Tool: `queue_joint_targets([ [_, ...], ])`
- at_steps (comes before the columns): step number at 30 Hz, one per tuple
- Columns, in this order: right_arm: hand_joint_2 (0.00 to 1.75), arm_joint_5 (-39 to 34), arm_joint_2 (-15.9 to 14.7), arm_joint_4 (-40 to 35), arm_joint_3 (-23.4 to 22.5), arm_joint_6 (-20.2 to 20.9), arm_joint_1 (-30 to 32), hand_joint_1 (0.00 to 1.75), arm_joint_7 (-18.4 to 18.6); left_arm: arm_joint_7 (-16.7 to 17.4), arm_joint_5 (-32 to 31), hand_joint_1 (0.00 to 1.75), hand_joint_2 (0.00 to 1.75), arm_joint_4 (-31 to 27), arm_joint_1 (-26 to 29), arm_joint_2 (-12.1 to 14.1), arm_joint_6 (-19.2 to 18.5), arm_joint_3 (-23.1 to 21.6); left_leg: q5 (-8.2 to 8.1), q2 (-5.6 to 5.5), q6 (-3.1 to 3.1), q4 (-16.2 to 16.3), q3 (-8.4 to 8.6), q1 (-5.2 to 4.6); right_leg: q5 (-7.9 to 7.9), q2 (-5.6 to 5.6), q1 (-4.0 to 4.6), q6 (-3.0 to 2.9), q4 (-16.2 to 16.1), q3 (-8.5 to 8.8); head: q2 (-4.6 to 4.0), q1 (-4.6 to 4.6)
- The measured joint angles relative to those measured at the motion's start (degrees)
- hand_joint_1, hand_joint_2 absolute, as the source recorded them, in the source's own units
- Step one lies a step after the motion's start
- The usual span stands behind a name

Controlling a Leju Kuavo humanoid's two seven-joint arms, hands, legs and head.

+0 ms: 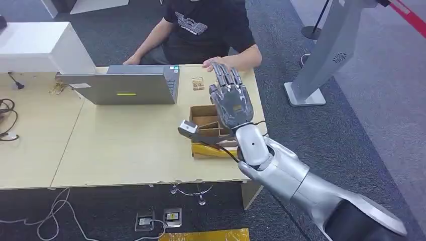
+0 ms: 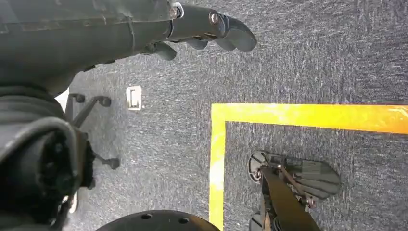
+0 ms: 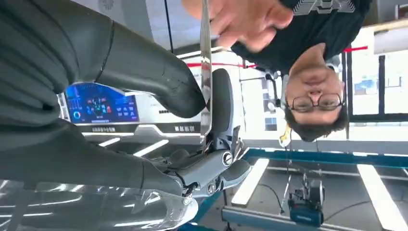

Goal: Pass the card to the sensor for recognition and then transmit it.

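My right hand (image 1: 230,99) is raised over the table's far right part, fingers pointing at a seated person. In the right wrist view it pinches a thin card (image 3: 206,72), seen edge-on, between the thick thumb (image 3: 159,84) and a darker finger (image 3: 222,103). The person's hand (image 3: 235,19) reaches onto the card's far end; in the head view that hand (image 1: 236,61) lies just beyond my fingertips. A small grey camera fixed to my right arm juts out over an open cardboard box (image 1: 203,120), just left of my wrist. My left hand (image 2: 207,26) hangs over the carpet and holds nothing.
A grey laptop (image 1: 125,89) faces the person at the table's (image 1: 125,150) back middle. A white box (image 1: 40,47) and cables (image 1: 7,118) are at the left. A grey stand (image 1: 324,60) rises right of the table. Yellow floor tape (image 2: 298,116) crosses the carpet.
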Motion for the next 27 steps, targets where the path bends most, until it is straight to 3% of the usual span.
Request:
queue_joint_targets([
  [18,1.75,-1.9,-0.4,0.1,0.0,0.5,0.5,1.69,-0.2,0.0,0.7,0.00,0.00,0.0,0.0,-0.1,0.3,0.0,0.00,0.00,0.00,0.0,-0.01,0.00,0.00,0.00,0.00,0.00,0.0,0.00,0.00,0.00],
  [19,1.75,-2.0,-0.4,0.1,0.0,0.5,0.6,0.00,0.0,0.0,0.7,0.00,0.00,0.0,0.0,-0.1,0.3,0.0,0.00,0.00,0.00,0.0,-0.01,0.00,0.00,0.00,0.00,0.00,0.0,0.00,0.00,0.00],
  [27,1.75,-1.9,-0.9,0.2,0.0,2.1,2.1,0.00,0.1,0.1,0.7,0.00,0.00,0.0,0.0,-0.1,0.8,0.0,0.00,0.00,0.00,0.0,-0.01,0.00,0.00,0.00,0.00,0.00,0.0,-0.01,0.00,0.00],
])
